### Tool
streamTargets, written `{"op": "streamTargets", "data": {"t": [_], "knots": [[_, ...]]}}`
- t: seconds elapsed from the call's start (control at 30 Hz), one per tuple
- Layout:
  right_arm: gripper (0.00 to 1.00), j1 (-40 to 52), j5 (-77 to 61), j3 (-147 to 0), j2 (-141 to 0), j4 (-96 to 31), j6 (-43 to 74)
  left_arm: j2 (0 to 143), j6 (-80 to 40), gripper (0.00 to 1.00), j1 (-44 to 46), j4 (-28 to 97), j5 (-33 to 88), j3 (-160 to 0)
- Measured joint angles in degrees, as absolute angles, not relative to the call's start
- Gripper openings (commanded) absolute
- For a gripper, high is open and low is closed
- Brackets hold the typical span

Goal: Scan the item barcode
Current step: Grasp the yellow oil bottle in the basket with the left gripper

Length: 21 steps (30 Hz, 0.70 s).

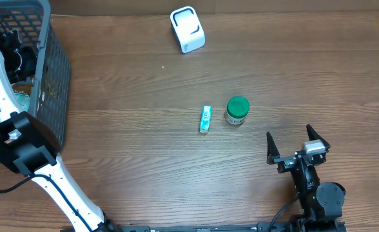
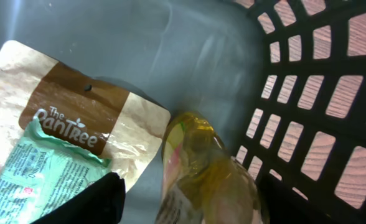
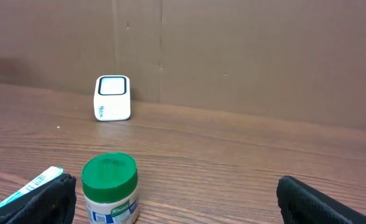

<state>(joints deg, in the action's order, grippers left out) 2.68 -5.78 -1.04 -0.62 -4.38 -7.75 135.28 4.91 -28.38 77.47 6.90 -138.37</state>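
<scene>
- One grey plastic mesh basket at wooden table's left; left gripper inside, fingers astride yellow translucent packet, hold not discernible.
- Right gripper spread wide, empty.
- White boxy scanner at far edge.
- Green-lidded jar beside teal tube, mid-table.

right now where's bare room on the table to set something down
Bare wood between the basket and the small tube, and between the scanner and the green-lidded jar. Crowded inside the basket; tube and jar sit close together.
</scene>
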Motion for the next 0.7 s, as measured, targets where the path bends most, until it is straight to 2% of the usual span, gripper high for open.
{"op": "streamTargets", "data": {"t": [0.1, 0.27, 0.7], "knots": [[1.00, 2.7, -5.8, -1.1, -0.6, -4.4, -7.7, 135.3, 5.1, 0.44, -28.4, 77.5, 6.9, -138.3], [1.00, 2.7, -5.8, -1.1, -0.6, -4.4, -7.7, 135.3, 4.7, 0.28, -28.4, 77.5, 7.0, -138.4], [1.00, 2.7, -5.8, -1.1, -0.6, -4.4, -7.8, 131.2, 0.0, 0.27, -29.5, 76.7, 6.9, -144.7]]}}
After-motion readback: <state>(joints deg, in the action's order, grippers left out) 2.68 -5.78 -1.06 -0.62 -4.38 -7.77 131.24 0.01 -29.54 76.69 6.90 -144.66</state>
